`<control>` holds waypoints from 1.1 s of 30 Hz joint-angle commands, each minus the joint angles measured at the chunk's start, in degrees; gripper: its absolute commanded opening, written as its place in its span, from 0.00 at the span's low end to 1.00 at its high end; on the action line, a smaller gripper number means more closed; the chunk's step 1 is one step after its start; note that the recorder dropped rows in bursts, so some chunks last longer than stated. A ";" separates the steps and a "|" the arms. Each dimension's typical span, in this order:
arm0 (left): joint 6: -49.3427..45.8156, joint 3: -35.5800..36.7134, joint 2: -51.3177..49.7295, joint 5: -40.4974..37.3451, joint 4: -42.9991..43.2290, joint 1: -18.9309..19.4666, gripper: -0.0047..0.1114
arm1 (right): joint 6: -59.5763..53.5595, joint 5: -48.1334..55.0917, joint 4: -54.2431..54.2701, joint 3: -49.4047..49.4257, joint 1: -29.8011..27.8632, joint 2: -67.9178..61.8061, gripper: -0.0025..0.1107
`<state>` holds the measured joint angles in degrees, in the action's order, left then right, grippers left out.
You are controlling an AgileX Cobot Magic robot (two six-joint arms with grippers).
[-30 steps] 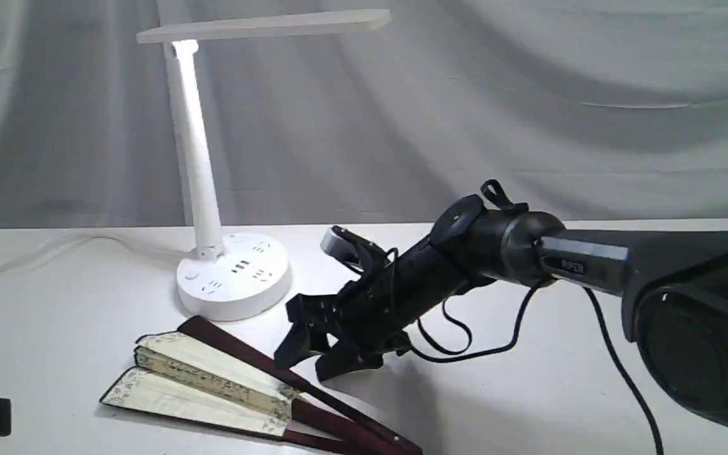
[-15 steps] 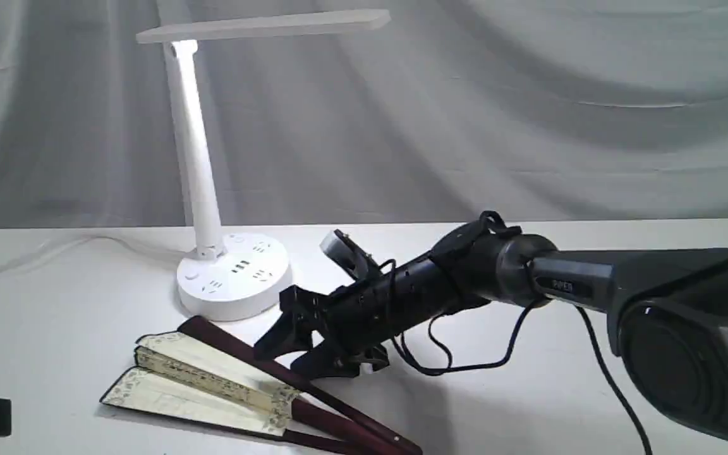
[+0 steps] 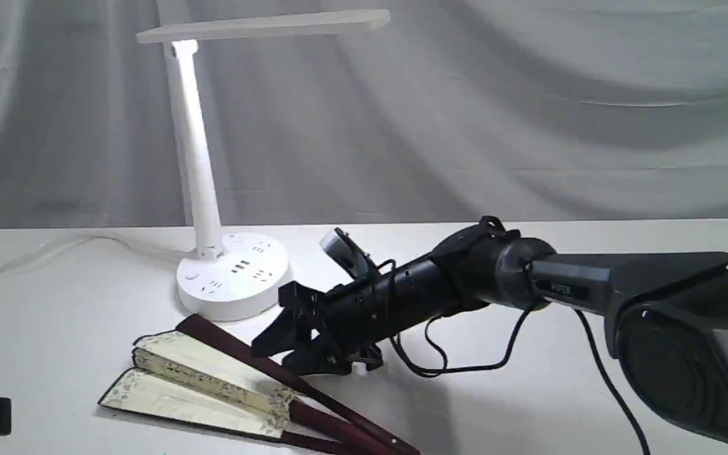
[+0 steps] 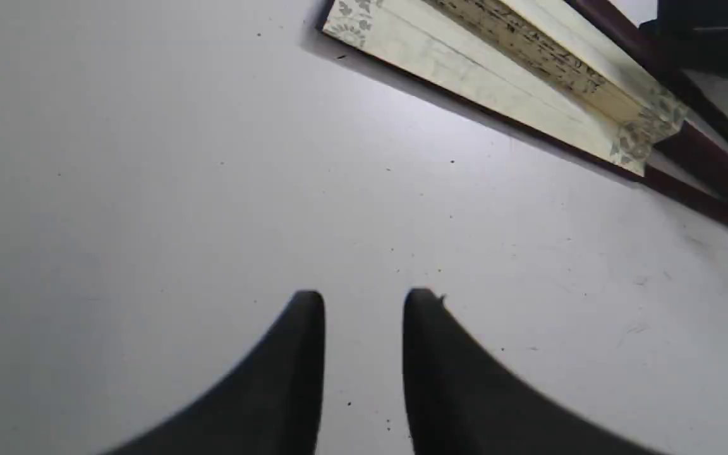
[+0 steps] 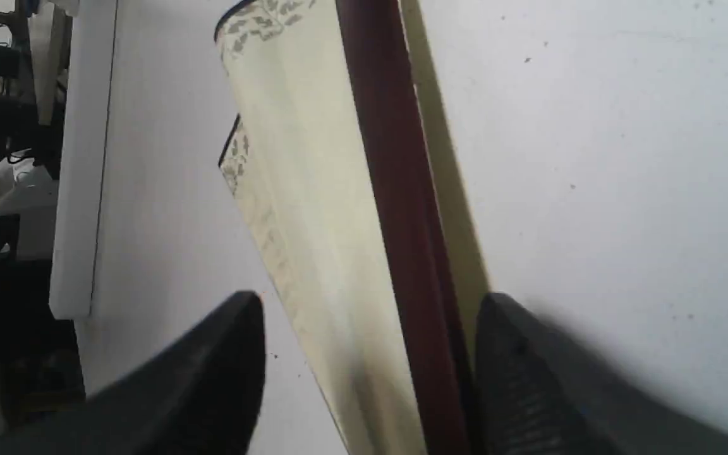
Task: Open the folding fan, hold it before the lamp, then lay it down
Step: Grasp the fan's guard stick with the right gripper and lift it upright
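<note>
The folding fan (image 3: 212,385) lies partly spread on the white table, cream leaf to the left and maroon ribs running to the lower right. Behind it stands the lamp (image 3: 232,278), its flat head high up. My right gripper (image 3: 275,354) reaches across and hangs low over the fan's upper maroon guard. In the right wrist view the right gripper (image 5: 370,300) is open, its fingers either side of the guard (image 5: 389,158) and the leaf (image 5: 313,189). My left gripper (image 4: 364,300) is narrowly open over bare table, with the fan (image 4: 497,57) beyond it.
The lamp's cord (image 3: 35,253) trails left across the table. A loose black cable (image 3: 452,360) hangs under my right arm. A grey curtain closes the back. The table's edge (image 5: 79,158) shows in the right wrist view.
My right arm has slid left, keeping its open gripper low over the fan's upper guard. The fan, lamp and left arm stay put.
</note>
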<state>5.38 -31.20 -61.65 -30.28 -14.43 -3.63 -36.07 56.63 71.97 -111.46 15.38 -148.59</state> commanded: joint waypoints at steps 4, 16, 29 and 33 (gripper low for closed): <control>0.08 -0.29 -0.02 0.35 -0.23 -0.29 0.23 | 2.45 5.51 -5.37 0.68 0.10 -1.63 0.48; -0.07 -0.29 -0.02 0.35 0.02 -0.29 0.23 | 5.88 5.10 -14.64 0.68 0.10 -1.63 0.28; -0.04 -0.29 -0.02 0.01 0.02 -0.29 0.23 | 5.98 9.77 -19.13 0.68 0.10 -1.52 0.06; -0.04 -0.29 -0.02 0.16 0.02 -0.29 0.23 | 4.09 10.57 -18.81 0.68 0.10 -0.73 0.02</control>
<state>5.26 -31.20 -61.65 -30.28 -14.43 -3.63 -31.43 66.59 58.20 -111.99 15.71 -147.78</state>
